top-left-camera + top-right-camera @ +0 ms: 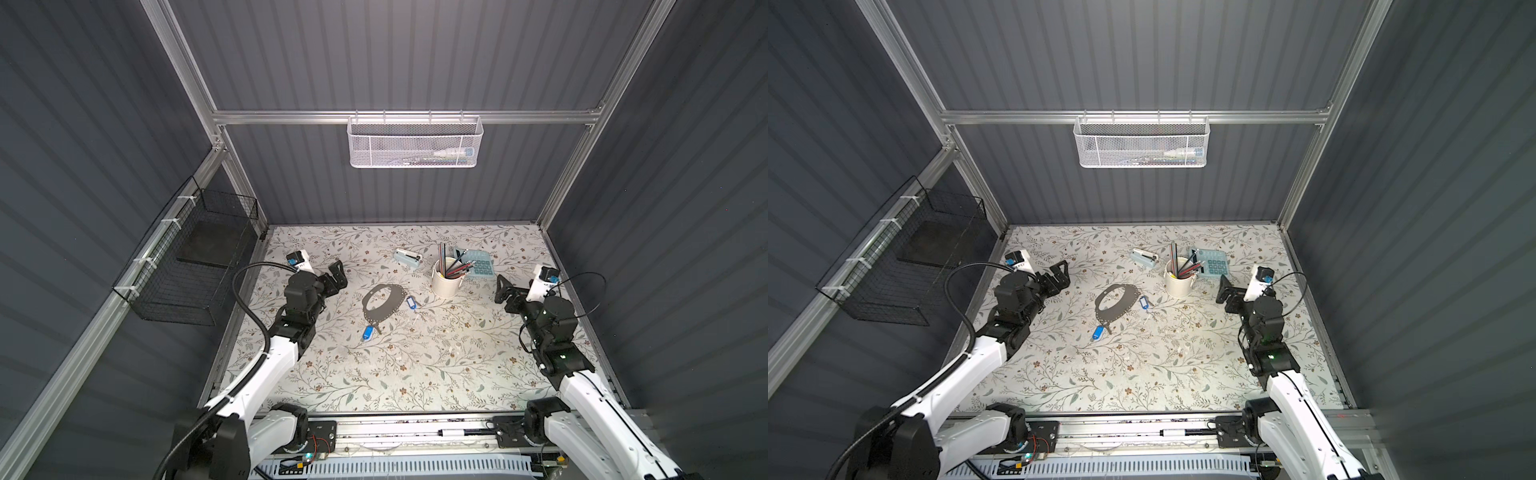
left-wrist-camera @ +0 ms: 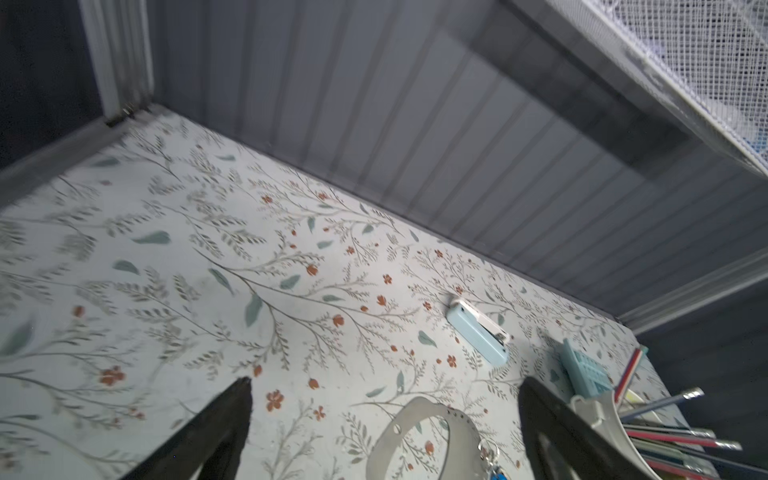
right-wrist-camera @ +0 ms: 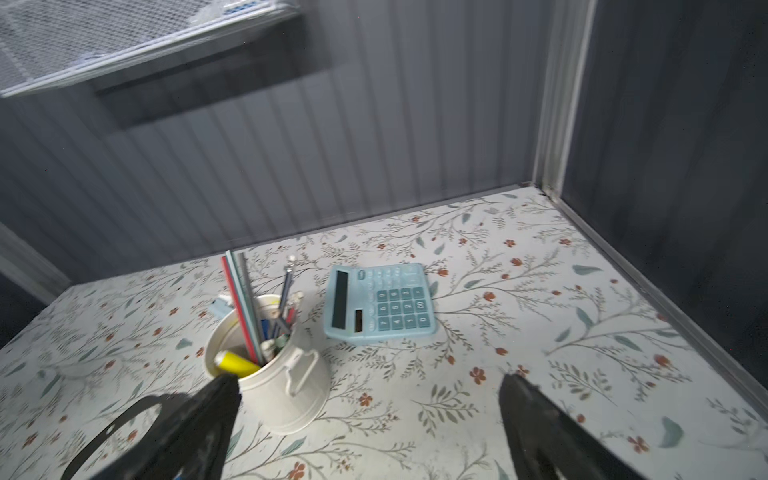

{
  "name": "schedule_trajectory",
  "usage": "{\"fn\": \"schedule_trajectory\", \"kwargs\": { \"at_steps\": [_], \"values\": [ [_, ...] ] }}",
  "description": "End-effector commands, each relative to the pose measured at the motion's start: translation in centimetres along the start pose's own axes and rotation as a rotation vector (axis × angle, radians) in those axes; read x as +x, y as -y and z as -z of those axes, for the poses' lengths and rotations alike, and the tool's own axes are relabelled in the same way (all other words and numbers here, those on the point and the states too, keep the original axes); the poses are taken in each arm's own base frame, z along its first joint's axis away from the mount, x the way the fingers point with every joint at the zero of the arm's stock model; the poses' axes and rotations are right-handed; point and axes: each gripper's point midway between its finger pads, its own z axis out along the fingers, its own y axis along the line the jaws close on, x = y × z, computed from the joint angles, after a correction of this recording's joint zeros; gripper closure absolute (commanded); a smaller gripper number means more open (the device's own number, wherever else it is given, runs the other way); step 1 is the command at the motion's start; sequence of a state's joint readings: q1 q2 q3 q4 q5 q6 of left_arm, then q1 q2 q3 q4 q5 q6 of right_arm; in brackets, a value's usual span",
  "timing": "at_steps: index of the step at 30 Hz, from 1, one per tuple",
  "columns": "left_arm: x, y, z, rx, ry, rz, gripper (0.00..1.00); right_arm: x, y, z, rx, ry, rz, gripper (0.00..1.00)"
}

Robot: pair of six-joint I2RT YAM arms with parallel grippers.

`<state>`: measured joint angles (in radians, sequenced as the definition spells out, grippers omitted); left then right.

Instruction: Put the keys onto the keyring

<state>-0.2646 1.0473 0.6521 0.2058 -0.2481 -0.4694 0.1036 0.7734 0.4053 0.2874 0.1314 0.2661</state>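
The keyring (image 1: 371,311) (image 1: 1103,311) is a flat grey oval loop lying mid-table. One of the keys, with a blue tag (image 1: 411,300) (image 1: 1144,302), lies against the loop's right rim. The other blue-tagged key (image 1: 368,331) (image 1: 1098,331) lies at the loop's near end. I cannot tell whether either is threaded on. My left gripper (image 1: 340,274) (image 1: 1064,272) (image 2: 384,382) hovers left of the loop, open and empty. My right gripper (image 1: 500,286) (image 1: 1223,289) (image 3: 370,380) is open and empty beside the cup. The wrist views show parts of the loop's rim (image 2: 436,415) (image 3: 104,430).
A white cup (image 1: 445,286) (image 3: 286,399) full of pencils stands right of the keyring. Behind it lie a pale blue calculator (image 1: 482,264) (image 3: 382,305) and a pale blue stapler (image 1: 407,258) (image 2: 478,332). A white mesh basket (image 1: 413,141) hangs on the back wall, a black wire basket (image 1: 195,266) on the left.
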Motion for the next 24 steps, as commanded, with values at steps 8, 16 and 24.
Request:
{"fn": "schedule_trajectory", "kwargs": {
  "at_steps": [8, 16, 24],
  "values": [
    [2.8, -12.3, 1.8, -0.649, -0.018, -0.382, 0.00, 1.8, 9.0, -1.3, 0.383, 0.122, -0.043, 0.01],
    [6.5, -13.5, -1.6, -0.542, 0.023, -0.377, 0.00, 4.7, 10.7, -2.6, 0.391, 0.086, 0.045, 0.01],
    [7.9, -13.0, -4.7, -0.454, 0.039, -0.425, 0.00, 5.3, 10.7, -3.9, 0.357, 0.102, 0.039, 0.01]
  ]
}}
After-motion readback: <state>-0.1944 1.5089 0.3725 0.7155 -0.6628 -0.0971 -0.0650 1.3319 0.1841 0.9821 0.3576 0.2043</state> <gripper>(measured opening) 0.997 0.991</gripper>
